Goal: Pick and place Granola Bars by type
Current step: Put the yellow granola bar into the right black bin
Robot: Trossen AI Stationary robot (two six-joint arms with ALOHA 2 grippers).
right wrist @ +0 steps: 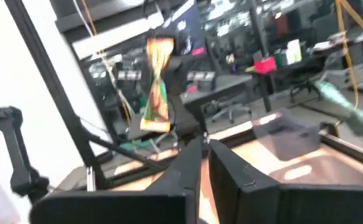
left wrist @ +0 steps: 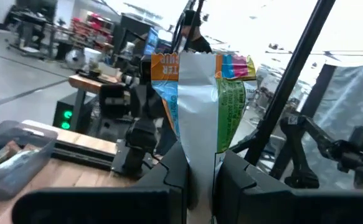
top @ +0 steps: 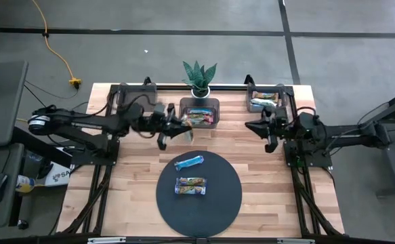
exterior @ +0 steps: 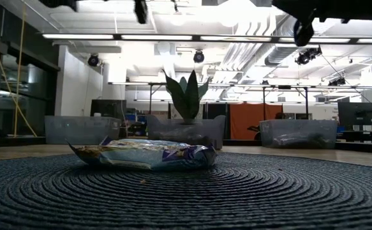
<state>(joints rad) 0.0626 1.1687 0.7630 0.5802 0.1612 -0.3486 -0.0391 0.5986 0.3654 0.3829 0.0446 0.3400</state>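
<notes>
High view: left tool (top: 183,133) clamped on a silver-green granola bar (top: 185,130), just before the middle bin (top: 214,112). Right tool (top: 251,126) shut, empty, near the right bin (top: 288,99). Blue bar (top: 189,161) and two other bars flat on the round mat (top: 224,203).

A potted plant (top: 200,76) stood top centre behind three clear bins (top: 200,112); a round dark mat (top: 198,203), possibly woven, lay below.

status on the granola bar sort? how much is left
Partly done. Bars already lie in the middle bin and the right bin. In hand: the left gripper holds a silver-green bar beside the middle bin. Left: a blue bar and two other bars on the round mat. The right gripper waits empty.
</notes>
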